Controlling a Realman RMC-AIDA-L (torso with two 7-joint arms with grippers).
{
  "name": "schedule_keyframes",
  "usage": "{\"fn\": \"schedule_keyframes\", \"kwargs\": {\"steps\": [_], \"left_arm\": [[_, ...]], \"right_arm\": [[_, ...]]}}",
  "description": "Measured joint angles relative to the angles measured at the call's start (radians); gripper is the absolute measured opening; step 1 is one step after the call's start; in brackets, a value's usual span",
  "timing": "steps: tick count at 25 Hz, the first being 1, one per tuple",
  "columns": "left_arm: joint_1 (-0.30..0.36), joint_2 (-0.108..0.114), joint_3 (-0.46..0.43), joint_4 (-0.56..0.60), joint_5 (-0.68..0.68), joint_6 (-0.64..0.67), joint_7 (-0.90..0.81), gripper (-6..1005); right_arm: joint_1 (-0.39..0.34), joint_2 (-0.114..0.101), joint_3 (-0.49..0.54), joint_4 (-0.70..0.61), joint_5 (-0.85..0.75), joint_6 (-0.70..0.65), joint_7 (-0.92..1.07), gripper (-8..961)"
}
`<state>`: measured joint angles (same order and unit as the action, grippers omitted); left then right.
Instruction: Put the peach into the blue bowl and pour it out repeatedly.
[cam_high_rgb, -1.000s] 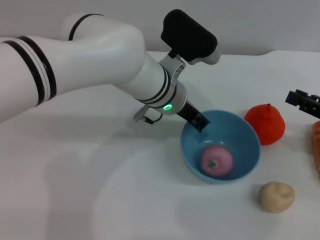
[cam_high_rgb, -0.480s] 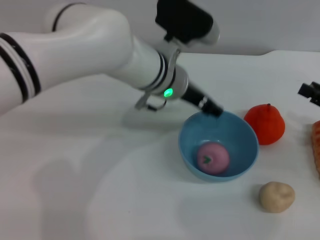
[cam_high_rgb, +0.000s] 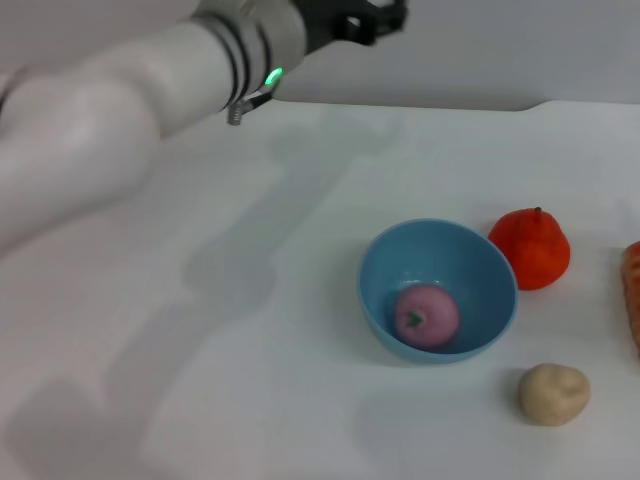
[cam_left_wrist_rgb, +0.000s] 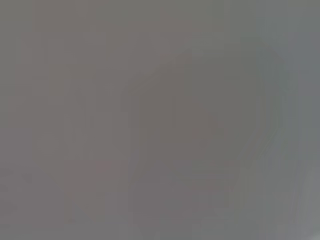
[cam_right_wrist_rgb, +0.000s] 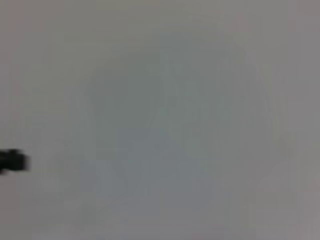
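The blue bowl (cam_high_rgb: 438, 290) stands upright on the white table, right of centre in the head view. The pink peach (cam_high_rgb: 427, 315) lies inside it, on the bottom, with its green stem mark facing up. My left arm is raised high at the back left. Only the dark base of its left gripper (cam_high_rgb: 365, 18) shows at the top edge, well above and behind the bowl and touching nothing. My right arm is out of the head view. Both wrist views show blank grey, with a small dark object at the left edge of the right one.
An orange-red fruit (cam_high_rgb: 530, 248) sits just right of the bowl. A beige potato (cam_high_rgb: 553, 393) lies nearer the front right. An orange object (cam_high_rgb: 633, 290) is cut off by the right edge. The table's back edge (cam_high_rgb: 470, 105) runs behind.
My left gripper has let go of the bowl's rim and risen up and back to the top of the view. The bowl has settled upright with the peach inside. My right gripper has left the view.
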<state>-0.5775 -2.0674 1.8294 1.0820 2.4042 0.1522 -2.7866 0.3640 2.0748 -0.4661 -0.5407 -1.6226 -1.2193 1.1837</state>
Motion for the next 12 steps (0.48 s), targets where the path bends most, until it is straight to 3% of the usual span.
{"fn": "schedule_keyframes", "kwargs": {"steps": [5, 9, 12], "left_arm": [[0.054, -0.002, 0.154, -0.133, -0.027, -0.399, -0.001, 772], [0.057, -0.008, 0.370, -0.332, -0.138, -0.823, -0.003, 773], [0.054, -0.009, 0.487, -0.402, -0.210, -0.972, -0.004, 773]], "right_arm": [[-0.014, -0.002, 0.000, 0.178, 0.317, 0.048, -0.360, 555], [-0.020, 0.001, 0.000, 0.324, 0.542, 0.007, -0.597, 555], [-0.023, 0.002, 0.000, 0.444, 0.736, -0.068, -0.682, 555]]}}
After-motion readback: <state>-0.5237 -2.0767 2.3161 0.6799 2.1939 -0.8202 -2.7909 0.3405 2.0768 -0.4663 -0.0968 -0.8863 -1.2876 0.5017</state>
